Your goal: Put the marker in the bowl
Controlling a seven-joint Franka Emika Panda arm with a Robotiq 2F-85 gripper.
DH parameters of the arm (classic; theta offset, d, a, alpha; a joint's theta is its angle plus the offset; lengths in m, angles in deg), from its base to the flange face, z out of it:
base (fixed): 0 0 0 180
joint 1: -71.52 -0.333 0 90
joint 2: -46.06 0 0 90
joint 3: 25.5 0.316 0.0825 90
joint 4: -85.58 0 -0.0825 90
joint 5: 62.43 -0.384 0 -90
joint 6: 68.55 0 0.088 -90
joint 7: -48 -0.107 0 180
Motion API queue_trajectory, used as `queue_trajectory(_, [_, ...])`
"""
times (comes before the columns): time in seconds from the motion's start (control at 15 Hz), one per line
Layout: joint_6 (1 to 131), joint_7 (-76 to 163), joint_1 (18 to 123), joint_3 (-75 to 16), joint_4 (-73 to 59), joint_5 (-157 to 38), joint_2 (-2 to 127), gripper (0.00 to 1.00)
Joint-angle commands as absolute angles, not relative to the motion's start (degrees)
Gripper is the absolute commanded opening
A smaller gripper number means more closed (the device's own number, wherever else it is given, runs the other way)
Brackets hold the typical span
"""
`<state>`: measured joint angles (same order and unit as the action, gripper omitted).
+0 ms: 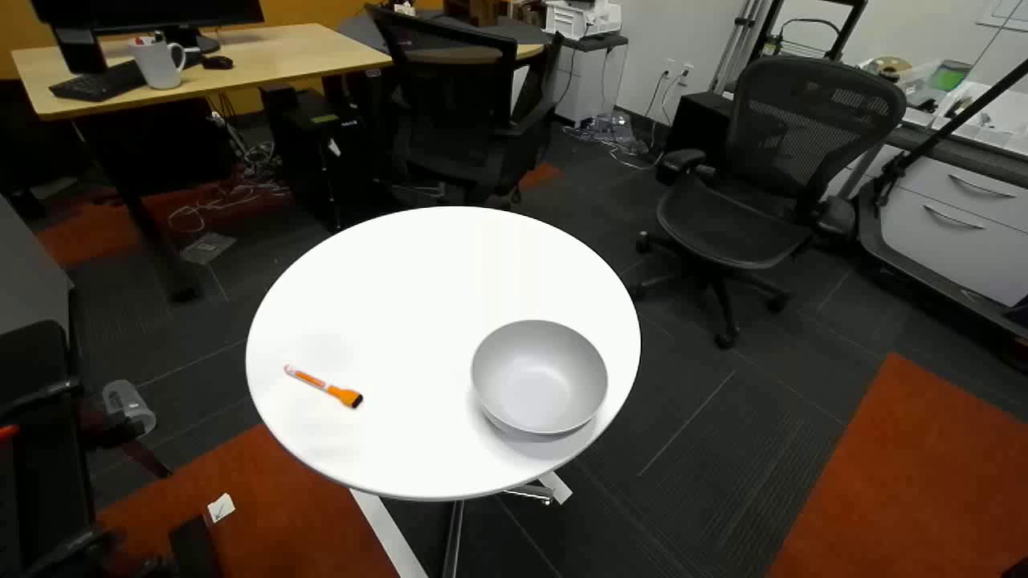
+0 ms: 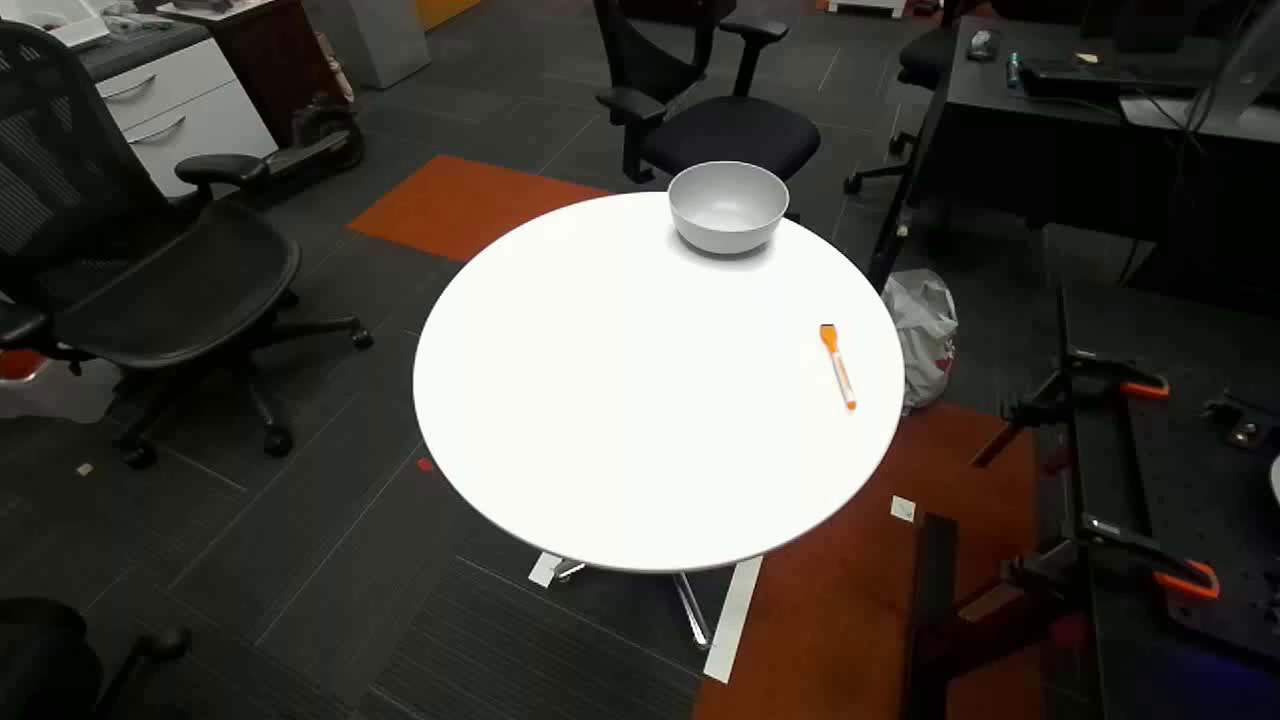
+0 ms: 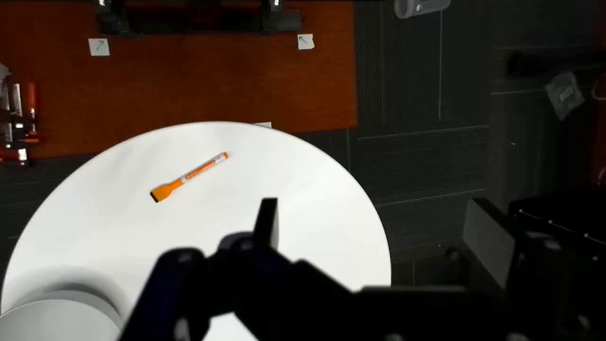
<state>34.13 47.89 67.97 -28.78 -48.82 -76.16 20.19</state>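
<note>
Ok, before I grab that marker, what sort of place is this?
Probably an office, or a lab furnished like one. In an exterior view, a wood-toned desk holds a monitor and a keyboard, and a wheeled mesh chair stands near white drawers.

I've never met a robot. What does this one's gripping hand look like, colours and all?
The gripper shows only in the wrist view, dark and blurred. It looks mostly black, angular in places and rounded in others. Its two fingers have greyish inner pads; the one plainly seen is flat and four-sided. I can make out no markings or cables. The arm is out of sight.
</note>
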Motion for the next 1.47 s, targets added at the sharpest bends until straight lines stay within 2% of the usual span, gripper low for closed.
queue_trajectory(0.0, [33.9, 48.3, 69.1, -27.8, -48.7, -76.5, 20.2, 1.00])
queue_trajectory(0.53, [36.2, 45.7, 70.0, -27.6, -48.9, -76.7, 21.5, 1.00])
queue_trajectory(1.4, [64.9, 16.1, 74.1, -25.9, -58.2, -77.7, 37.0, 1.00])
